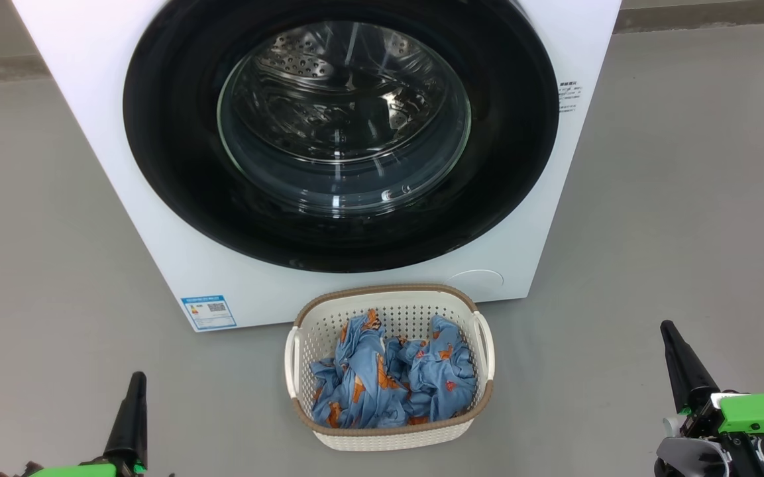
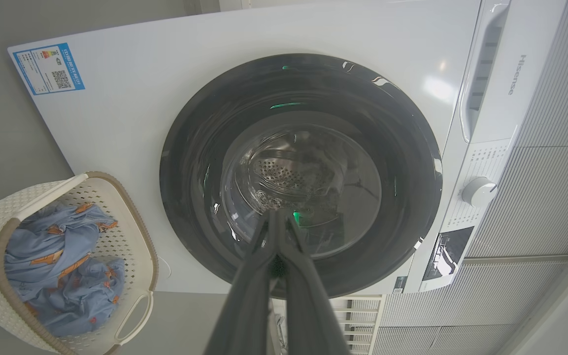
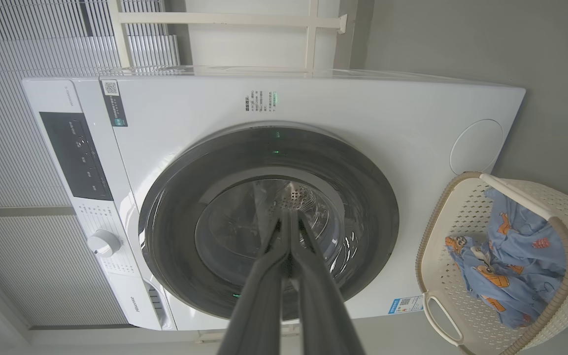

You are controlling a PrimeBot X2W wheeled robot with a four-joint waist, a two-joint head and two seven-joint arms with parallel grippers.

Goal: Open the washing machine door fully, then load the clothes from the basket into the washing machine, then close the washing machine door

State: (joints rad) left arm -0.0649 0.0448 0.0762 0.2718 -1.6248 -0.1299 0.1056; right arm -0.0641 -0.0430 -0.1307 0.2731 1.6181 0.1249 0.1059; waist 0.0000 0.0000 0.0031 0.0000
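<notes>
The white washing machine (image 1: 90, 132) stands ahead with its round black-rimmed door (image 1: 176, 165) shut flat against the front; the steel drum shows through the glass. On the floor before it sits the cream basket (image 1: 328, 437) holding the light blue clothes (image 1: 395, 377) with orange figures. My left gripper (image 1: 136, 381) is low at the left, shut and holding nothing, well apart from the basket. My right gripper (image 1: 670, 330) is low at the right, also shut and holding nothing. Both wrist views look along closed fingers (image 2: 276, 217) (image 3: 288, 217) toward the door (image 2: 190, 197) (image 3: 165, 236).
Grey floor surrounds the machine and basket on both sides. A blue label sticker (image 1: 208, 311) marks the machine's lower left corner. The control panel with a white knob (image 2: 479, 191) is at the machine's top. Ribbed pale wall panels stand behind it.
</notes>
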